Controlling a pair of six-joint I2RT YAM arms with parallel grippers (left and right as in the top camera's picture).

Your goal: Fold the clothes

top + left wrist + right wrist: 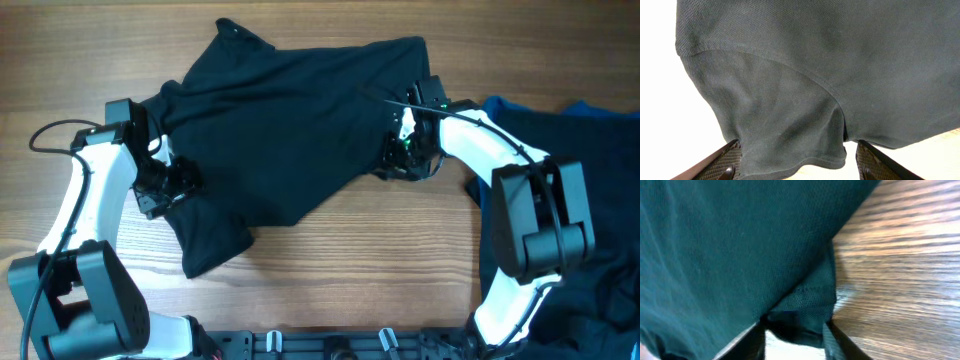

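Overhead: black shirt (290, 110) lies rumpled on the surface (340, 270), likely still at the spreading step; left gripper (172, 183) jaws apart astride a sleeve, right gripper (405, 150) has edge fabric between its jaws, clamped or not I cannot tell; next needs firm edge grips, then pulling flat; no readable print.
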